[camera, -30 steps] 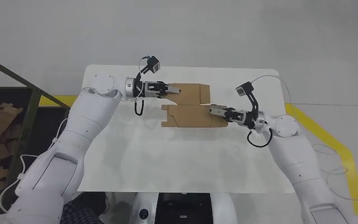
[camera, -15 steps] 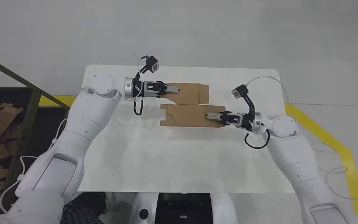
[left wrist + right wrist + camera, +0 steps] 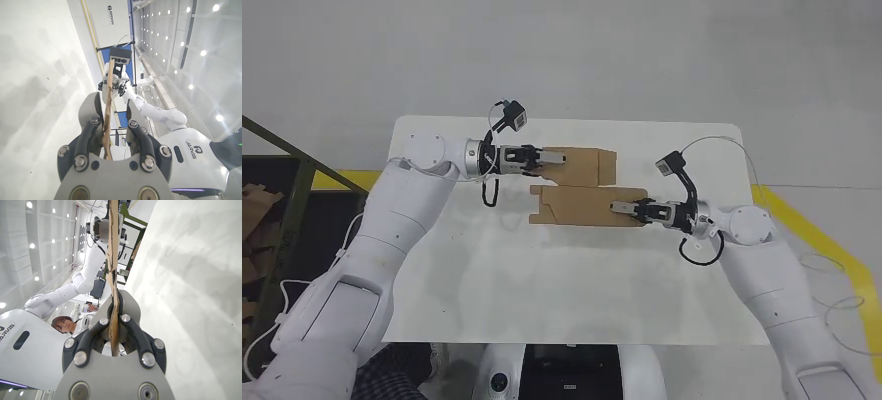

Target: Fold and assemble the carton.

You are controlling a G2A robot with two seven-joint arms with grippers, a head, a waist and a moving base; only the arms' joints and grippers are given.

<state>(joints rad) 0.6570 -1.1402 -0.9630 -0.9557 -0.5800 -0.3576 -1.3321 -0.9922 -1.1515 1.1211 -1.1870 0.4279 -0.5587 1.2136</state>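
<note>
Top view: flat carton (image 3: pixel 582 205) (brown); right gripper (image 3: pixel 621 208) pinches it, left gripper (image 3: pixel 554 157) straddles, parted.

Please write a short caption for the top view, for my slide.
Left gripper and right gripper at opposite ends of the flat carton at the white table.

Surface: white table (image 3: pixel 492 290), rectangular, rounded corners, plain matt top.
Item: carton (image 3: pixel 587 205), flattened brown cardboard in two offset panels.
Table extent: reaches past the carton on every side, farthest on the left side of it.
Contact: the carton is held clear of the top; the wrist views show it edge-on, parallel to the surface.
Surface marks: a few small dark specks (image 3: pixel 47 77) beside the carton.
</note>
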